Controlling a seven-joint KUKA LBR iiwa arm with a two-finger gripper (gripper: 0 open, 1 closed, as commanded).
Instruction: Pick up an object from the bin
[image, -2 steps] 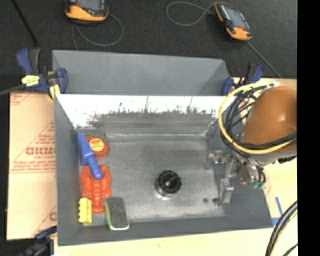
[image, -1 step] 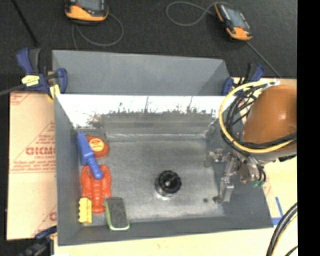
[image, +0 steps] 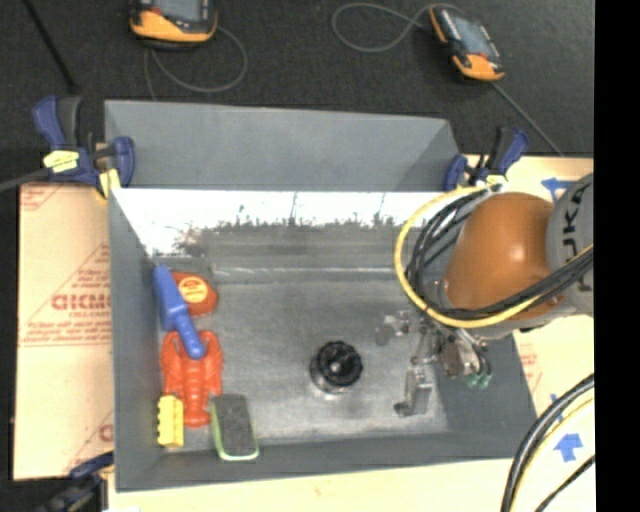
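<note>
Grey bin (image: 280, 150): gripper (image: 418, 380) is low by the right wall over bare floor; jaw state can't tell. Orange toy (image: 190, 375) and its heap lie far left. Nearest pick is the black round cap (image: 335, 365), just left, not touching. Risks: closing here grabs nothing; drifting right scrapes the wall.

In the bin (image: 280, 150), a round knob (image: 335, 365) sits mid-floor, with the pincer (image: 408, 365) just to its right. Along the left wall, far to near: disc (image: 196, 292), handled tool (image: 178, 312) over toy (image: 192, 380), brick (image: 170, 421), sponge (image: 233, 427).
</note>
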